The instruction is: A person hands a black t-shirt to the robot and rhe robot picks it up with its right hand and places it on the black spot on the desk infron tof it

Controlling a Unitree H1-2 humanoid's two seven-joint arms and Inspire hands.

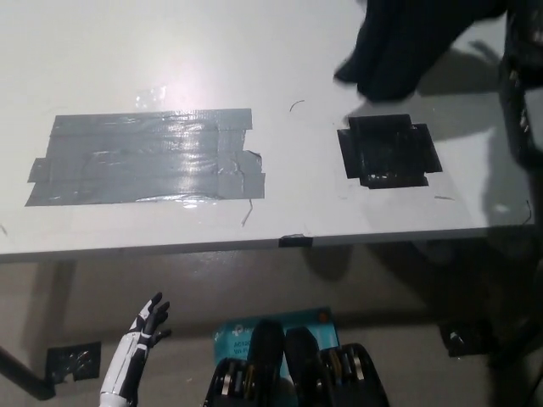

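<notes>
Black t-shirt [403, 47] hangs bunched just beyond the black spot [389, 153] on the counter [254, 51]; we judge it soft, light and floppy, best gathered at a thick fold. Beside the spot lies a grey tape patch [144, 159]. Right hand: we cannot tell its state. Our left hand [144, 326] rests below the counter's edge, fingers spread.

Black t-shirt [407, 42]: I see a dark, bunched mass of cloth at the far right, hanging above the desk [254, 51], lower folds drooping. Black spot [389, 151]: a square patch of black tape, flat on the desk, just nearer than the shirt, uncovered.
</notes>
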